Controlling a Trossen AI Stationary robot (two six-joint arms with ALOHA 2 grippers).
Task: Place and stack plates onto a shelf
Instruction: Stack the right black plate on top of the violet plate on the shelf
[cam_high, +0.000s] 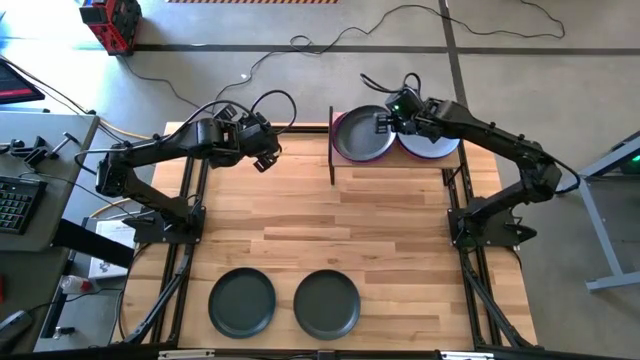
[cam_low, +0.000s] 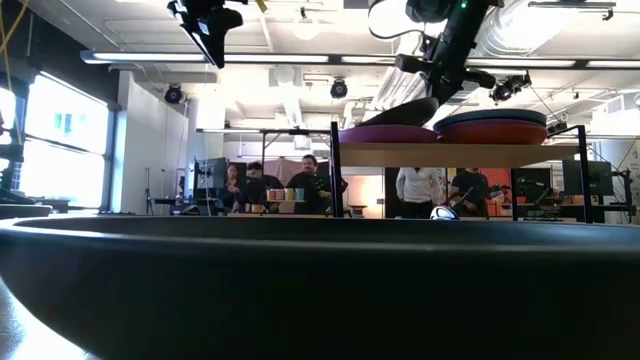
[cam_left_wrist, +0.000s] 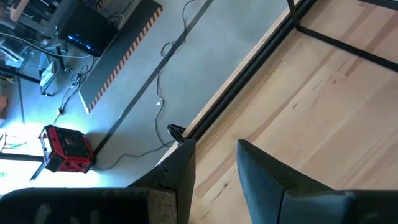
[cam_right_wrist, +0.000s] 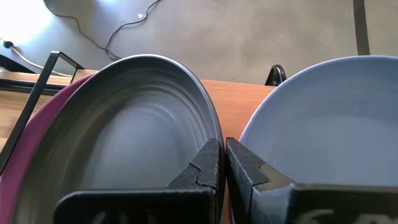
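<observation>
The shelf (cam_high: 395, 165) stands at the table's far side, right of the middle. On it lies a purple plate (cam_right_wrist: 43, 124) with a dark grey plate (cam_right_wrist: 137, 137) tilted over it. Beside them a pale blue plate (cam_right_wrist: 323, 118) tops an orange-red one (cam_low: 490, 134). My right gripper (cam_right_wrist: 222, 163) is shut on the dark plate. My left gripper (cam_left_wrist: 214, 174) hangs open over the table's far left part, with nothing between its fingers. Two more dark plates (cam_high: 241, 302) (cam_high: 327, 303) lie flat on the table near its front edge. My right gripper pinches the dark plate's rim (cam_right_wrist: 208, 140) between its two fingers, on the side next to the pale blue plate. The fingers slant down from the table's right. The plate is tilted, its held side (cam_low: 430, 103) raised and its opposite side low over the purple plate (cam_low: 385, 133).
Thin black rods (cam_high: 331, 145) frame the shelf's left end. In the low view, the rim of a near dark plate (cam_low: 300, 280) fills the foreground. People stand in the room beyond the table. Bare wood lies between the shelf and the front plates.
</observation>
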